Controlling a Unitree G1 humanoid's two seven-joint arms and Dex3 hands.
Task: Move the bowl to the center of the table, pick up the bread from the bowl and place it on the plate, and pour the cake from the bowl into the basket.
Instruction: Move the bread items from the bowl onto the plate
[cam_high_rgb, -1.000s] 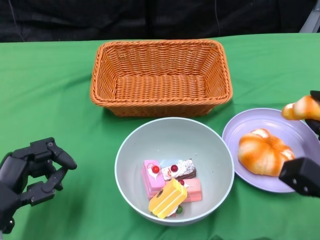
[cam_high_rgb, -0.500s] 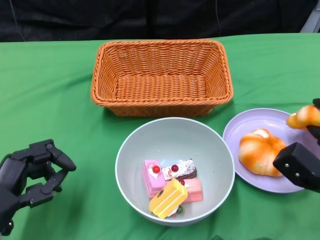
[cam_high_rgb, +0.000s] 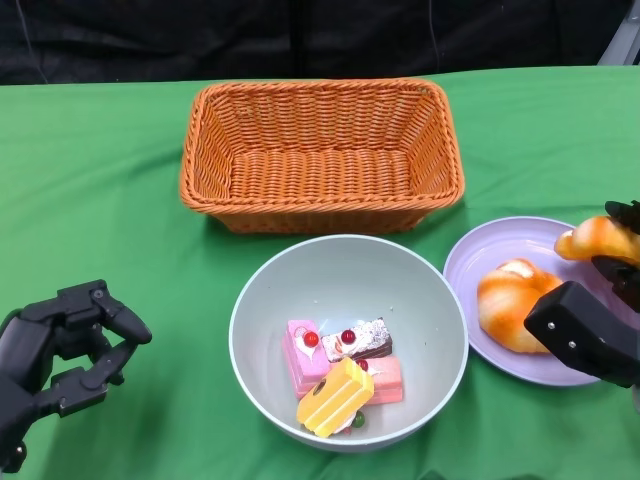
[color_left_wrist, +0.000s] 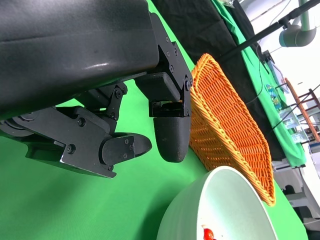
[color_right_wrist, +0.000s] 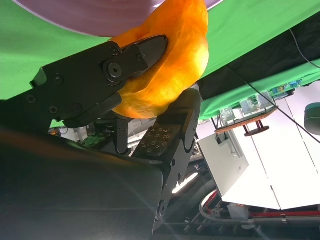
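At the lower left of the head view our left hand (cam_high_rgb: 60, 350) hangs over the green tablecloth (cam_high_rgb: 100, 200) with its fingers curled inward around nothing; it touches no object. At the lower right, our right hand (cam_high_rgb: 590, 310) grips a golden piece of bread (cam_high_rgb: 598, 240), pinched between its fingers above the right side of the lavender plate (cam_high_rgb: 500, 250). In the right wrist view the same bread (color_right_wrist: 170, 60) fills the top centre, clamped between black fingers (color_right_wrist: 100, 75), with the plate's underside edge just above it.

Low in the centre of the frame sits the pale green bowl (cam_high_rgb: 349, 340). In it we see the cakes (cam_high_rgb: 340, 375): a pink slice with a red cherry, a yellow slice lying tilted across the front, another pink piece and a chocolate-sided piece, all clustered touching one another at the bowl's bottom.

To the right of the bowl, just beside it, the plate carries a round orange-and-white bun (cam_high_rgb: 505, 305), partly hidden behind our right hand.

Farther back, in the upper centre, the woven orange basket (cam_high_rgb: 322, 155) stands just beyond the bowl's far rim. The left wrist view shows the basket (color_left_wrist: 225, 115) and bowl rim (color_left_wrist: 220, 200) close together.
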